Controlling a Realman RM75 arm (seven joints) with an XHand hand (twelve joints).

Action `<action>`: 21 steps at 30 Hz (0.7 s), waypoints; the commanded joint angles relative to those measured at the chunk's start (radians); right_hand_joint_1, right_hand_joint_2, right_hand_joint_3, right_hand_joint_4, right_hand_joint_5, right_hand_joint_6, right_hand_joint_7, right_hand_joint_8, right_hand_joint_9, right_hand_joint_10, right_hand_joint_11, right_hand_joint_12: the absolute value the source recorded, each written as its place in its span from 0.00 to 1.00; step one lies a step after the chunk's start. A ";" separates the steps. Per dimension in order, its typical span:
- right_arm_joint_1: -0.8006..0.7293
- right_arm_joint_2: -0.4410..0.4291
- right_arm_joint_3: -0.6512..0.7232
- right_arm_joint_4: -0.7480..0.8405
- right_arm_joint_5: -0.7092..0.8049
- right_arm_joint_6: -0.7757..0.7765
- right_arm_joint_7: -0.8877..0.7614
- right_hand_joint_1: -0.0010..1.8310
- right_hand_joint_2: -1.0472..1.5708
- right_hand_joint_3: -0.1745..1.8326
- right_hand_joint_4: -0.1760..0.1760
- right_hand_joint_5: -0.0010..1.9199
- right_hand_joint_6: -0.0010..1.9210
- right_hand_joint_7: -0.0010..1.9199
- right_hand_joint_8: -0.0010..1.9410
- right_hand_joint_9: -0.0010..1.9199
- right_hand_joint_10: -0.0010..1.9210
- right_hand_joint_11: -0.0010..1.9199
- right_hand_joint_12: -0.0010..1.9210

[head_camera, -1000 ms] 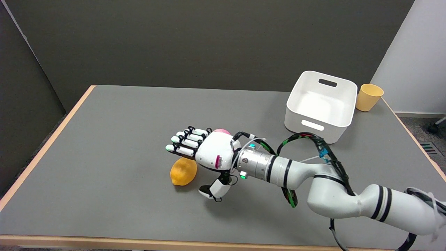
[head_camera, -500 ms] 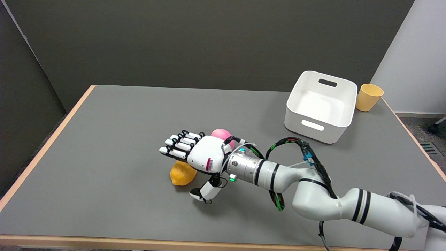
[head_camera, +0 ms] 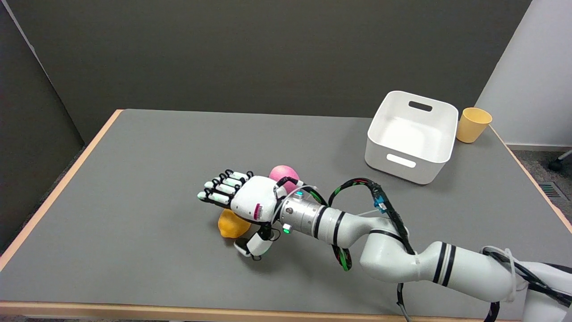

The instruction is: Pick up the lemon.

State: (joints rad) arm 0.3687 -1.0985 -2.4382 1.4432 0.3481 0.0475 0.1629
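robot hand (head_camera: 243,203) is hovering spread and holding nothing, directly over the lemon (head_camera: 232,224). thumb's hanging at its near right side, so it's basically level.

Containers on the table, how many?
2: white bin at the far right, orange cup just right of it at the table's edge. None seem hidden.

Robot hand (head_camera: 243,203) spread over the lemon (head_camera: 231,225); pink ball (head_camera: 283,172) just behind.
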 commanded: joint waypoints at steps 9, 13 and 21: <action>0.014 -0.035 -0.019 -0.102 0.002 0.062 -0.002 0.47 0.65 0.60 0.63 0.06 0.22 0.05 0.14 0.03 0.29 0.00 0.50; 0.006 -0.032 -0.014 -0.104 0.002 0.069 -0.002 0.48 0.65 0.58 0.64 0.08 0.20 0.06 0.12 0.04 0.28 0.00 0.51; -0.006 -0.029 -0.008 -0.119 0.002 0.101 -0.002 0.49 0.65 0.59 0.64 0.08 0.20 0.08 0.13 0.06 0.29 0.01 0.58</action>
State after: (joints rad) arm 0.3777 -1.1268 -2.4522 1.3598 0.3491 0.0998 0.1615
